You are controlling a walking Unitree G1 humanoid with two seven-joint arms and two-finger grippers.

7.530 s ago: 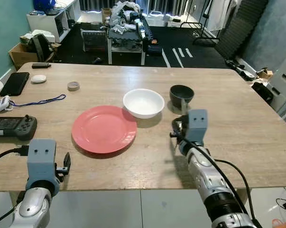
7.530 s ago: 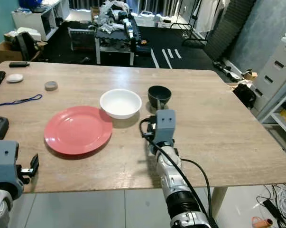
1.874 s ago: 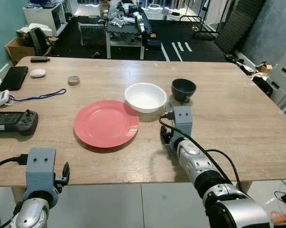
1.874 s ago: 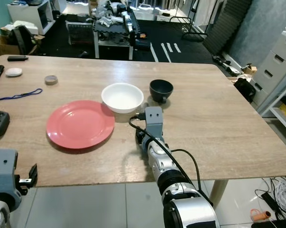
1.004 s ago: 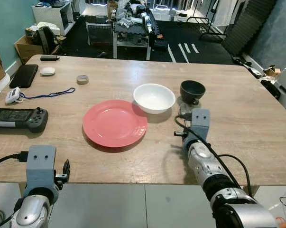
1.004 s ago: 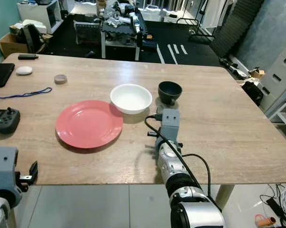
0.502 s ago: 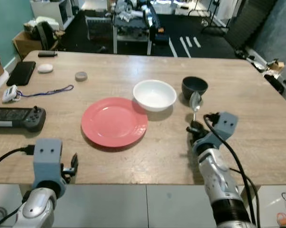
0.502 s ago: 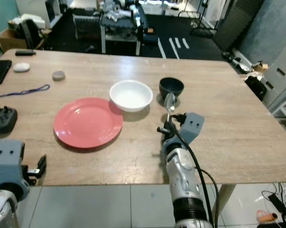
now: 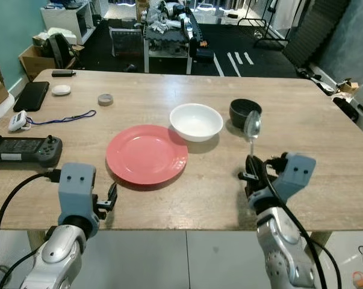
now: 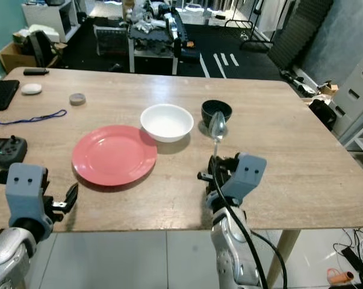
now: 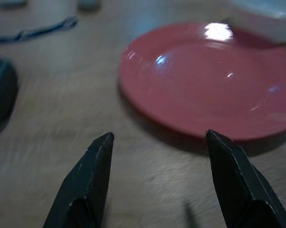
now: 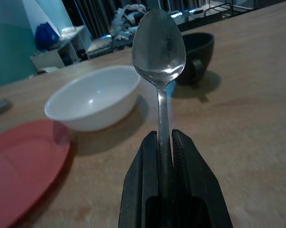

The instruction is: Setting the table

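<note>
Gripping the metal spoon (image 12: 159, 50) low on its handle, my right gripper (image 12: 164, 148) is clamped tight; it's light, stiff, slippery. Left gripper (image 11: 157, 178) hangs spread apart.

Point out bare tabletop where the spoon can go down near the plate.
Bare wood lies between the red plate and the right gripper holding the spoon, up to the near table edge. Behind that, the white bowl and black cup crowd it.
</note>
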